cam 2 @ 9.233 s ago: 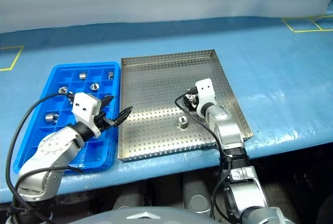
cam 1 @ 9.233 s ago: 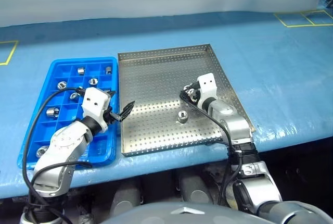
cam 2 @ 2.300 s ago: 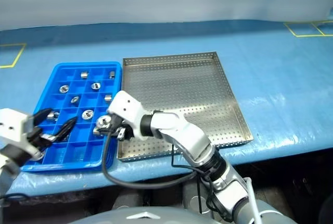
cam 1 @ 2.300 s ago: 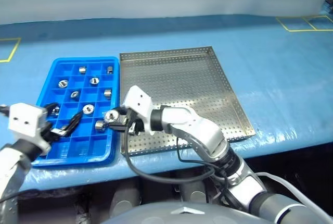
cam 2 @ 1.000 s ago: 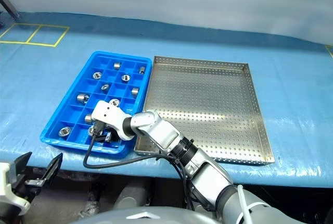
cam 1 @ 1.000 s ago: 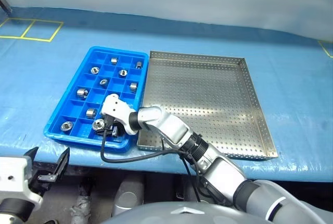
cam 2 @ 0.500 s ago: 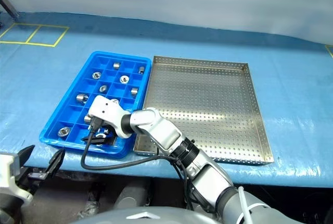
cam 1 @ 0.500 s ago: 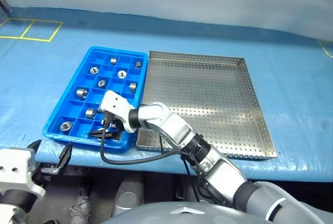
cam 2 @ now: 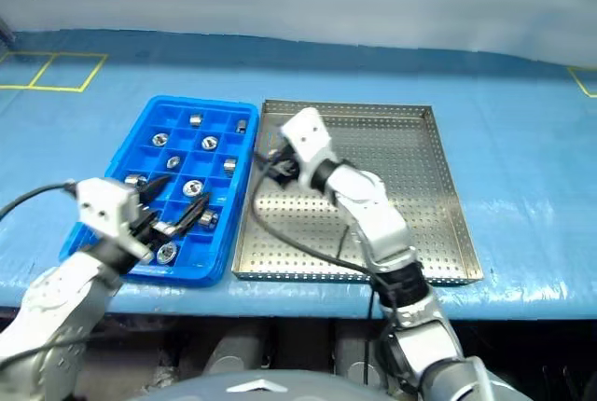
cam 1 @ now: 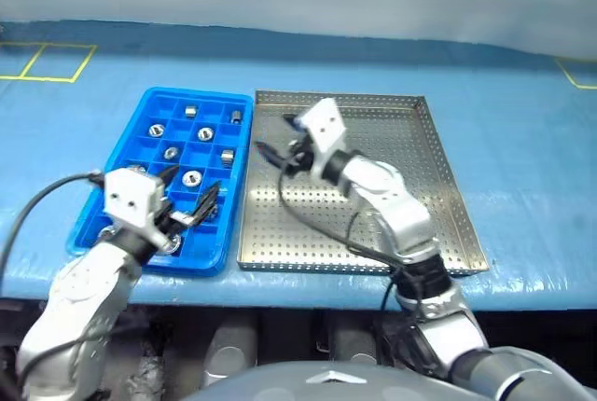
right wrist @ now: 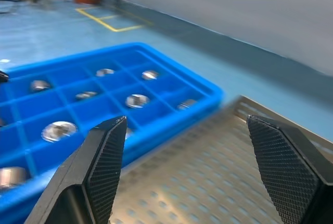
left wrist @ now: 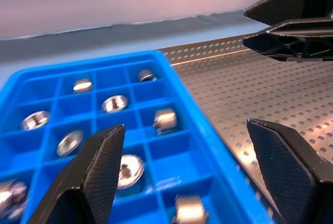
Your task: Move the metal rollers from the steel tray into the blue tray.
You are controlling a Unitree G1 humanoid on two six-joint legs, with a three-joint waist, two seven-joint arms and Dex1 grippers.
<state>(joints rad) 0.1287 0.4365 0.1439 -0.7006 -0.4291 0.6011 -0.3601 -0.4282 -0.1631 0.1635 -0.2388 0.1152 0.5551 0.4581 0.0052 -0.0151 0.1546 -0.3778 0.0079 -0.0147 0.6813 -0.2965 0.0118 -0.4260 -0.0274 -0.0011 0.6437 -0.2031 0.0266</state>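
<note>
The blue tray (cam 1: 246,140) sits left of the steel tray (cam 1: 438,177) on the table. Several metal rollers (cam 1: 192,177) lie in its compartments, one to a cell, and show close up in the left wrist view (left wrist: 164,120). The part of the steel tray's perforated floor that I can see holds no roller. My left gripper (cam 1: 191,191) hovers open and empty over the near half of the blue tray. My right gripper (cam 1: 278,137) stands open and empty above the steel tray's far left part, pointing toward the blue tray (right wrist: 78,94).
Both trays rest on a light-blue table covering (cam 1: 522,140), close to the table's front edge. Yellow tape squares (cam 1: 47,61) mark the far left, and another tape mark (cam 1: 578,73) the far right. Black cables trail from both wrists over the trays.
The camera view has shifted. My right gripper has left the blue tray's near compartments and swung over the steel tray. My left gripper has moved in from in front of the table edge to above the blue tray.
</note>
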